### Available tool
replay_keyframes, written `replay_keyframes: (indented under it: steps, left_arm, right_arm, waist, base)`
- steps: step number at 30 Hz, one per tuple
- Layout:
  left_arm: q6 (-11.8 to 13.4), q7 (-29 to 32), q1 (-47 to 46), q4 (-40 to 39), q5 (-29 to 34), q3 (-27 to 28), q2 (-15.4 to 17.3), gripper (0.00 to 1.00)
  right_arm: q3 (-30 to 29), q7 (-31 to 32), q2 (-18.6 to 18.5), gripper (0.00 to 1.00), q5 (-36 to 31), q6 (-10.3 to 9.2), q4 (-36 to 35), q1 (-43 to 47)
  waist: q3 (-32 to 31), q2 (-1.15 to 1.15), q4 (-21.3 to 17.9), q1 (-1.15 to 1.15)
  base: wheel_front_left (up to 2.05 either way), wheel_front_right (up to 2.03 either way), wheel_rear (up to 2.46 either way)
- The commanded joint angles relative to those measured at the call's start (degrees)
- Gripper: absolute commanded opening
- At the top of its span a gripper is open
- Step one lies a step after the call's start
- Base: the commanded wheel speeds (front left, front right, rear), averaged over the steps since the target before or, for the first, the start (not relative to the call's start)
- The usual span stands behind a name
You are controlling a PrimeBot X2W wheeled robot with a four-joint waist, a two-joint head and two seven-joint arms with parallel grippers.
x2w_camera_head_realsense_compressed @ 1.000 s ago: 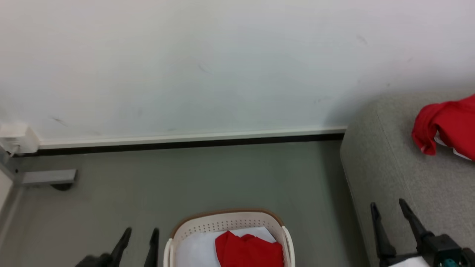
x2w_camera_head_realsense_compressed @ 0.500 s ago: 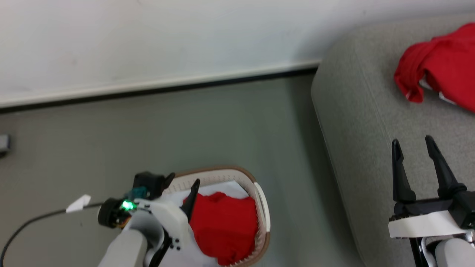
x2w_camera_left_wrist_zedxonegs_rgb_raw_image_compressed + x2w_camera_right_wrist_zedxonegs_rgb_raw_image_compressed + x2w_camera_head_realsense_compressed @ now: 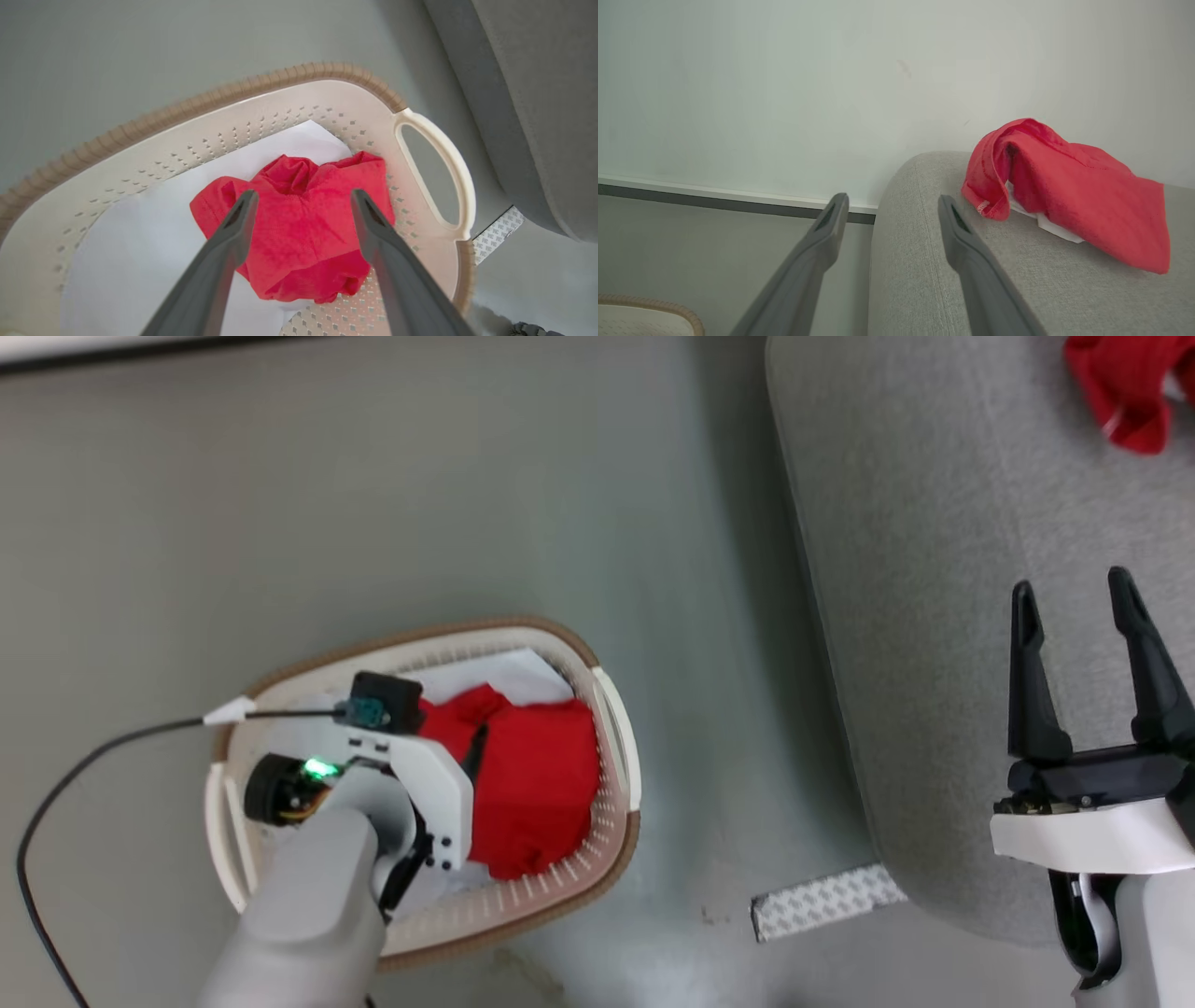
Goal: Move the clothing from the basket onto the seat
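The cream basket (image 3: 611,709) with its brown rim stands on the floor at the lower left of the head view. A crumpled red piece of clothing (image 3: 537,784) lies in it on a white sheet (image 3: 154,224). My left gripper (image 3: 301,198) reaches down into the basket, open, with its two fingers spread over that clothing (image 3: 303,247); I cannot tell whether they touch it. Another red garment (image 3: 1073,186) rests on the grey seat (image 3: 915,616). My right gripper (image 3: 1072,583) hovers open above the seat's left part with nothing in it.
The seat's edge (image 3: 537,93) runs close to the basket's right handle (image 3: 460,186). A black cable (image 3: 84,765) trails from my left wrist across the grey floor. A patterned white strip (image 3: 826,899) lies on the floor by the seat's corner. A wall with a baseboard (image 3: 714,198) stands behind.
The head camera has tilted down, so the wall has almost left the view. My left arm has come in and dropped into the basket over the red clothing. Both grippers have stayed open.
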Motion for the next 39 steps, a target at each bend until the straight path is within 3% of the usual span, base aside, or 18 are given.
replay_keyframes:
  steps: [1, 15, 24, 39]
  left_arm:
    - [0.3, -0.3, -2.6, 2.6, 0.1, 0.2, 0.1, 1.00]
    - [0.3, -3.4, -10.6, 13.6, -0.7, -0.2, 1.5, 1.00]
    - [-0.3, -6.7, -15.6, 15.8, -0.8, -1.9, 1.0, 1.00]
    - [-0.8, -5.3, -16.6, 19.3, -3.2, -6.3, -0.9, 1.00]
  right_arm:
    - [-0.2, 0.0, 0.0, 1.00, 0.2, -0.15, -0.8, -1.0]
    - [-0.2, 0.0, 0.0, 1.00, 0.3, -0.15, -2.9, -1.4]
    - [0.2, 0.0, 0.0, 1.00, 1.0, -0.15, -2.8, -1.5]
    - [0.0, 0.0, 0.0, 1.00, 1.5, -0.15, -3.0, -0.9]
  waist:
    - [4.5, 0.00, -0.7, -0.02]
    - [10.8, 0.00, -0.7, -0.02]
    - [13.1, 0.00, -0.6, -0.02]
    - [15.0, 0.00, -0.5, -0.02]
  base:
    - [0.00, 0.00, 0.00]
    - [0.00, 0.00, 0.00]
    - [0.00, 0.00, 0.00]
    - [0.00, 0.00, 0.00]
